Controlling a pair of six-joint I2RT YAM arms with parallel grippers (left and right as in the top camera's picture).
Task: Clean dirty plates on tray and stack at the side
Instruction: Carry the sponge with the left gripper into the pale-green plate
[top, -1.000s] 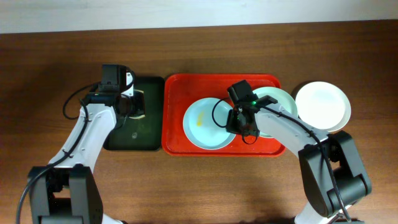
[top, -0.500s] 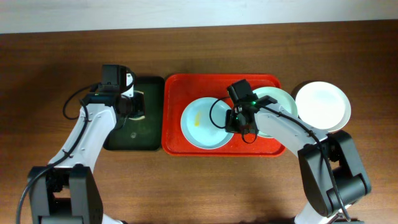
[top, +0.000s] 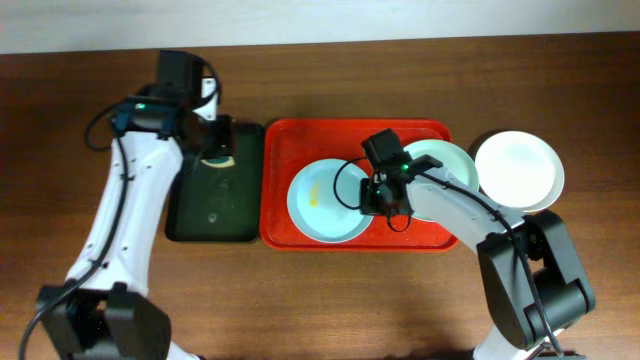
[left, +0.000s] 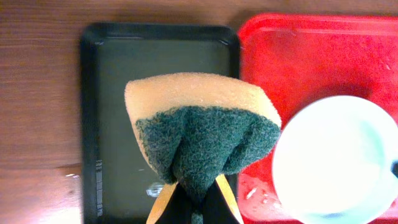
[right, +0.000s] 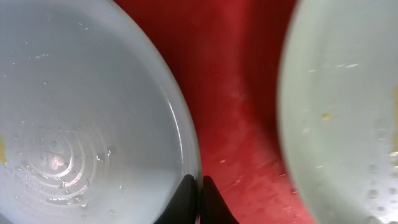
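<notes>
While my left gripper (left: 196, 205) is clamped on a yellow sponge (left: 202, 124) with a green scouring face, it hangs over the far end of the dark tray (top: 215, 215). That tray lies just left of the red tray (top: 350, 128) on the wooden table (top: 300, 300).

My right gripper (right: 199, 185) is down inside the red tray, its two fingertips pinched together on the right rim of the pale blue plate (top: 325, 200). This plate lies flat in the left half of the red tray, and a small yellowish smear (top: 318, 192) shows on its left side. From the right wrist view I see water droplets on its surface.

To its right, also in the red tray, lies the mint green plate (top: 440, 165), apart from the blue one, with bare red between them and a few yellowish specks on it.

Off the tray's right end, the white plate (top: 518, 170) sits on the table. Its left edge meets the mint plate, and I cannot tell whether they touch.
</notes>
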